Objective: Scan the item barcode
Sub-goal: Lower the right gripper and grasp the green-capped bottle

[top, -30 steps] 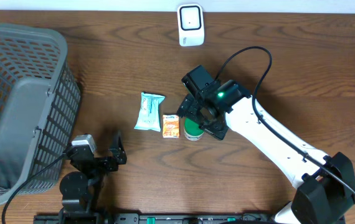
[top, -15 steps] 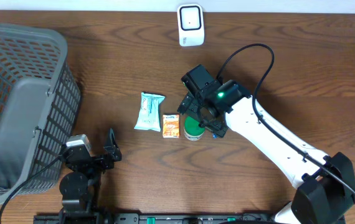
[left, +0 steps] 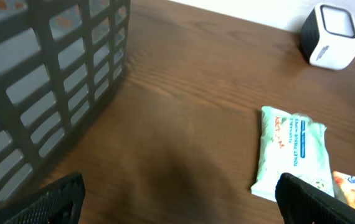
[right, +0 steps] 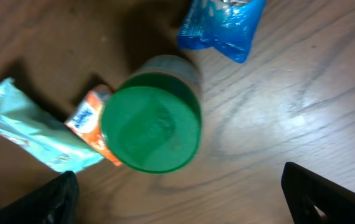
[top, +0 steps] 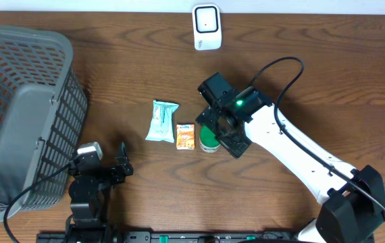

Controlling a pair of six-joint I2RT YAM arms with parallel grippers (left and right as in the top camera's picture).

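Looking down on a brown wooden worktop (top: 111, 54) here. Got the right pincer (top: 221, 132) parked straight over a green-lidded jar (right: 151, 129), jaws spread wide apart, nothing clamped between them. Jar-wise: upright, roughly mid-worktop, close beside an orange snack packet (top: 186, 136) on one side, with a blue pouch (right: 221, 22) just beside it on the other. Can't tell from the wrist view whether jar and pouch actually touch. Next to the orange packet, lying flat: a mint-green pack of wipes (top: 161, 121). Spotted the white barcode scanner (top: 207, 27) up at the far edge, well apart from the jar. Over on the other side, got the left pincer (top: 122, 162) raised above the worktop near the front edge, jaws also spread wide and gripping nothing, just beside a big grey plastic basket (top: 17, 121). Can't make out any barcode on the jar from these angles, only the plain green lid.
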